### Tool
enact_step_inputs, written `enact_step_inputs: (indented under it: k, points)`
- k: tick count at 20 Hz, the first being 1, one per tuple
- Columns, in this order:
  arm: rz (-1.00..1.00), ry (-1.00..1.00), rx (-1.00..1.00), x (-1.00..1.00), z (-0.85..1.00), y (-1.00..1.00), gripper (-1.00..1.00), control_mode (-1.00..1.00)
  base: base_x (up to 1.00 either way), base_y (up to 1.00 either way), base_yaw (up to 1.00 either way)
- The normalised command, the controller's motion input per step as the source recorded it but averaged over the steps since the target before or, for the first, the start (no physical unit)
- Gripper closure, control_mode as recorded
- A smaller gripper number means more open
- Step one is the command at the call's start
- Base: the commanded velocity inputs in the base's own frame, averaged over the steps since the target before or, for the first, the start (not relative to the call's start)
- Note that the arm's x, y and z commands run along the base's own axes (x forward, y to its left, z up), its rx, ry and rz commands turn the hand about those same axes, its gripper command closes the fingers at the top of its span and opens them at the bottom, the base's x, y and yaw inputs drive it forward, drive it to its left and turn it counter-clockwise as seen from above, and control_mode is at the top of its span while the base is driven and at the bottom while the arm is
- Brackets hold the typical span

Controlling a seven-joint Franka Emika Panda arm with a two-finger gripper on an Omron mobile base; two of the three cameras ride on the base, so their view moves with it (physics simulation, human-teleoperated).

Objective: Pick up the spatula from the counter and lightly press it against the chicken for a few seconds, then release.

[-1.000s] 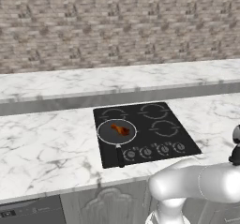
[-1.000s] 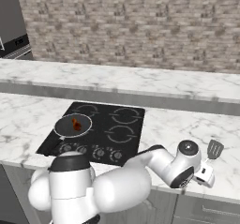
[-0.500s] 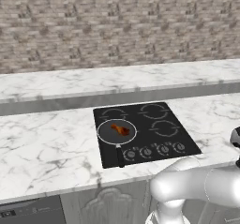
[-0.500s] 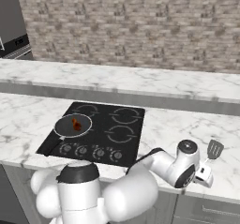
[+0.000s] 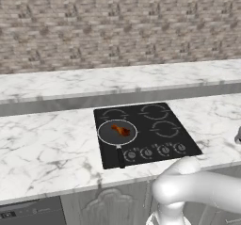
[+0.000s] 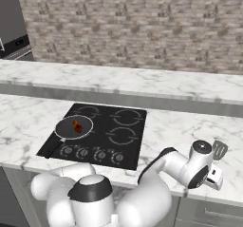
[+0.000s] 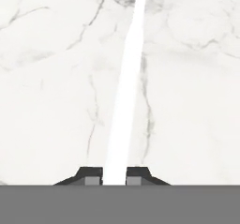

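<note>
In the left base view, the pan sat on the near left burner of the cooktop, with the chicken inside it.

In the right base view, the spatula lay on the marble counter far to the right, well apart from the pan. The arm bent down just near of its dark slotted head.

In the hand view, the gripper pinched the spatula's white handle. A dark fingertip pressed each side, and the handle ran away over the marble.
</note>
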Motion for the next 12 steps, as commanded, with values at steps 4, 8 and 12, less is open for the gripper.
enact_step_inputs:
  k: [4, 8, 12]
  points:
    - [0.01, 0.00, 0.05, 0.00, -0.06, -0.04, 1.00, -1.00, 0.00, 0.00, 0.00]
    - [0.05, -0.02, 0.02, -0.22, 0.00, 0.01, 1.00, -1.00, 0.00, 0.00, 0.00]
    - [0.07, -0.11, 0.00, -0.49, 0.01, 0.13, 1.00, -1.00, 0.00, 0.00, 0.00]
